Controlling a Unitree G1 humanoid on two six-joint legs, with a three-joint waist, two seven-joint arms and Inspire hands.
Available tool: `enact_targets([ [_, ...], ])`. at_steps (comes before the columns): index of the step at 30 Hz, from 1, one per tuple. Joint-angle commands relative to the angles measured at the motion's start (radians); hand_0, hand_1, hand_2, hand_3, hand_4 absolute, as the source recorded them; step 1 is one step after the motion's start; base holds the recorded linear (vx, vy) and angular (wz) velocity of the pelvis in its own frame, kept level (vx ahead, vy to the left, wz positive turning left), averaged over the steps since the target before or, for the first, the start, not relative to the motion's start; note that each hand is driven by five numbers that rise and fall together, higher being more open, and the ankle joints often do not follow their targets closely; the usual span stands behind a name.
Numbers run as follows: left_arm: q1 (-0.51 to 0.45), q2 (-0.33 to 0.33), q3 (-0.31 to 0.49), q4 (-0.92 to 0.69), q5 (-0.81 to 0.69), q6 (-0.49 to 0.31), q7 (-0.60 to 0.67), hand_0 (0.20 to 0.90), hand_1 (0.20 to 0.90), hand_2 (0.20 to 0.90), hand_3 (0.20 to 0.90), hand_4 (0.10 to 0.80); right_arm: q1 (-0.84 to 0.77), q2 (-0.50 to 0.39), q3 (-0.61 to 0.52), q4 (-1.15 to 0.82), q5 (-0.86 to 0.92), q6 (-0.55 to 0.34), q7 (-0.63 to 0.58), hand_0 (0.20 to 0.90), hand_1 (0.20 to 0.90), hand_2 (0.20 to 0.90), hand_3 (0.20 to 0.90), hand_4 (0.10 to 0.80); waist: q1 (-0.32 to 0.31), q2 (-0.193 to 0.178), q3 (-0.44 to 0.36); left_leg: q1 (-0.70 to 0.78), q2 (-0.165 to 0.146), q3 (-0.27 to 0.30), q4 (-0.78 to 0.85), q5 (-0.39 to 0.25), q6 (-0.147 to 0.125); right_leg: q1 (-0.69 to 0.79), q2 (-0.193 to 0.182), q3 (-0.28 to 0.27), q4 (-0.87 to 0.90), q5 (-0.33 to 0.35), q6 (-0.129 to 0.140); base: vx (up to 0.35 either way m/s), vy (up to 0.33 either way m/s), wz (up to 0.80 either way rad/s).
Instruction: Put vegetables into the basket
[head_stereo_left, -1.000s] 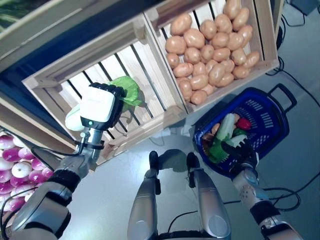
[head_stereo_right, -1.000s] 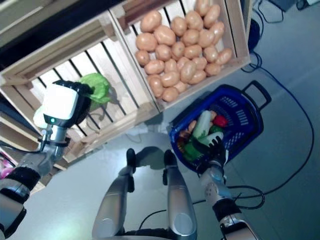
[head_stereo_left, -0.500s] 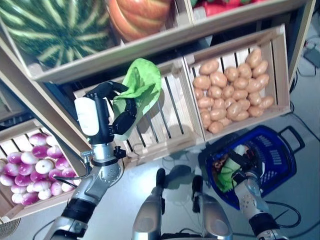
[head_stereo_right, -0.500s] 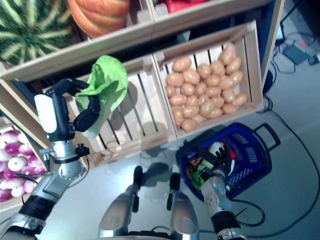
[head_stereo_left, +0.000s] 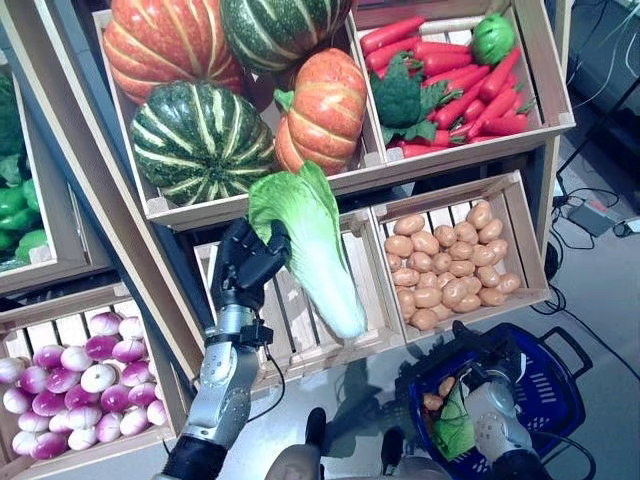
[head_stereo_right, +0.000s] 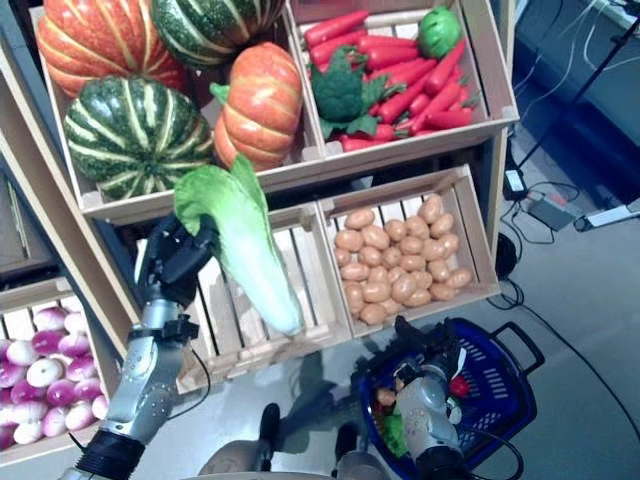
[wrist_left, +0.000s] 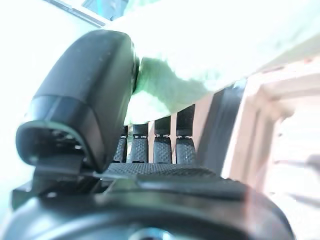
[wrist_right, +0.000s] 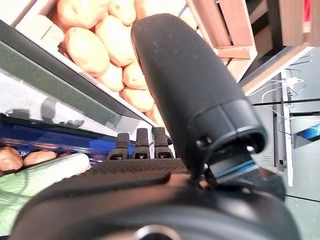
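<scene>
I am holding a long napa cabbage (head_stereo_left: 312, 240) up in my left hand (head_stereo_left: 243, 266), my fingers (wrist_left: 162, 148) and thumb curling round its leafy green end. Its leaves are bright green and frilled at the top, fading to a pale, whitish stalk that is hanging down and slanting to my right, in front of the slatted wooden crate (head_stereo_left: 284, 312). My right hand (head_stereo_left: 488, 402) is open over the blue basket (head_stereo_left: 538, 378) on the floor, below the potato crate (head_stereo_left: 455, 262), with vegetables already lying inside it.
</scene>
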Motion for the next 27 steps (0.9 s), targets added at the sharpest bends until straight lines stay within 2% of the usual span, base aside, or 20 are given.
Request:
enact_targets([
  [1,-0.038,-0.025,0.015,-0.106,-0.064,-0.023,-0.063,0.300,0.300,0.300,0.300,0.400,0.049,-0.028,-0.021,-0.111,-0.078,-0.060,0.010,0.900,0.900,0.900,0.900,0.800,0.002,-0.024,-0.150,0.010,-0.009,0.026,0.018,-0.066,-0.010,-0.044,-0.075,0.004,-0.009,0.122,0.020,0.000,0.000,0.00],
  [5,-0.037,-0.028,0.011,-0.114,-0.102,0.032,-0.060,0.300,0.300,0.300,0.300,0.400,0.061,-0.033,-0.005,-0.182,-0.070,-0.059,0.076,0.900,0.900,0.900,0.900,0.800,-0.006,-0.026,-0.159,0.022,-0.009,0.033,0.016,-0.072,-0.004,-0.042,-0.077,0.013,-0.010,0.124,0.024,0.018,0.012,-0.04],
  [9,-0.034,-0.021,0.009,-0.120,-0.092,0.067,-0.046,0.300,0.300,0.300,0.300,0.400,0.080,-0.044,0.009,-0.280,-0.049,-0.057,0.202,0.900,0.900,0.900,0.900,0.800,-0.016,-0.028,-0.166,0.029,-0.009,0.038,0.011,-0.076,0.001,-0.043,-0.078,0.019,-0.009,0.122,0.029,0.010,0.012,-0.12],
  [12,-0.024,-0.011,0.032,-0.126,-0.064,0.105,-0.041,0.300,0.300,0.300,0.300,0.400,0.096,-0.074,0.007,-0.368,0.002,-0.060,0.362,0.900,0.900,0.900,0.900,0.800,-0.020,-0.034,-0.169,0.032,-0.009,0.042,0.007,-0.080,0.002,-0.046,-0.078,0.022,-0.012,0.121,0.034,0.001,-0.004,-0.05],
  [14,-0.023,-0.009,0.038,-0.130,-0.057,0.121,-0.035,0.300,0.300,0.300,0.300,0.400,0.097,-0.080,0.008,-0.397,0.039,-0.065,0.425,0.900,0.900,0.900,0.900,0.800,-0.019,-0.035,-0.171,0.032,-0.007,0.042,0.004,-0.080,0.002,-0.046,-0.078,0.018,-0.011,0.117,0.034,0.000,0.000,0.00],
  [15,-0.027,-0.004,0.046,-0.124,-0.057,0.130,-0.037,0.300,0.300,0.300,0.300,0.400,0.093,-0.097,0.002,-0.446,0.103,-0.058,0.497,0.900,0.900,0.900,0.900,0.800,-0.021,-0.038,-0.172,0.032,-0.006,0.042,0.002,-0.081,0.002,-0.045,-0.077,0.017,-0.009,0.112,0.036,0.000,0.000,0.00],
  [17,-0.030,-0.003,0.048,-0.122,-0.043,0.131,-0.035,0.300,0.300,0.300,0.300,0.400,0.089,-0.105,0.000,-0.475,0.157,-0.051,0.564,0.900,0.900,0.900,0.900,0.800,-0.022,-0.040,-0.173,0.033,-0.005,0.042,0.001,-0.082,0.001,-0.045,-0.077,0.014,-0.007,0.110,0.037,0.000,0.000,0.00],
  [20,-0.035,0.003,0.044,-0.122,-0.004,0.127,-0.030,0.300,0.300,0.300,0.300,0.400,0.076,-0.126,0.018,-0.555,0.269,-0.005,0.676,0.900,0.900,0.900,0.900,0.800,-0.021,-0.045,-0.176,0.036,-0.006,0.039,0.001,-0.087,0.002,-0.041,-0.078,0.012,-0.012,0.107,0.038,0.000,0.000,0.00],
  [22,-0.040,0.009,0.040,-0.125,0.029,0.125,-0.030,0.300,0.300,0.300,0.300,0.400,0.071,-0.137,0.031,-0.582,0.306,0.017,0.706,0.900,0.900,0.900,0.900,0.800,-0.019,-0.047,-0.179,0.034,-0.004,0.038,0.001,-0.086,-0.001,-0.039,-0.077,0.010,-0.015,0.106,0.039,0.000,0.000,0.00],
  [25,-0.057,0.024,0.018,-0.125,0.053,0.128,-0.025,0.300,0.300,0.300,0.300,0.400,0.052,-0.164,0.077,-0.627,0.339,0.113,0.782,0.900,0.900,0.900,0.900,0.800,-0.014,-0.051,-0.186,0.033,0.000,0.036,0.001,-0.085,-0.008,-0.038,-0.079,0.006,-0.018,0.104,0.043,0.000,0.000,0.00],
  [26,-0.059,0.026,0.016,-0.126,0.054,0.127,-0.023,0.300,0.300,0.300,0.300,0.400,0.049,-0.169,0.084,-0.630,0.343,0.119,0.786,0.900,0.900,0.900,0.900,0.800,-0.013,-0.052,-0.186,0.032,0.001,0.037,0.001,-0.085,-0.009,-0.039,-0.080,0.006,-0.018,0.104,0.043,0.000,0.000,0.00],
  [27,-0.065,0.036,0.007,-0.127,0.068,0.123,-0.021,0.300,0.300,0.300,0.300,0.400,0.039,-0.187,0.112,-0.640,0.349,0.174,0.830,0.900,0.900,0.900,0.900,0.800,-0.009,-0.053,-0.187,0.031,0.003,0.036,0.001,-0.085,-0.012,-0.040,-0.081,0.003,-0.018,0.102,0.043,0.000,0.000,0.00],
])
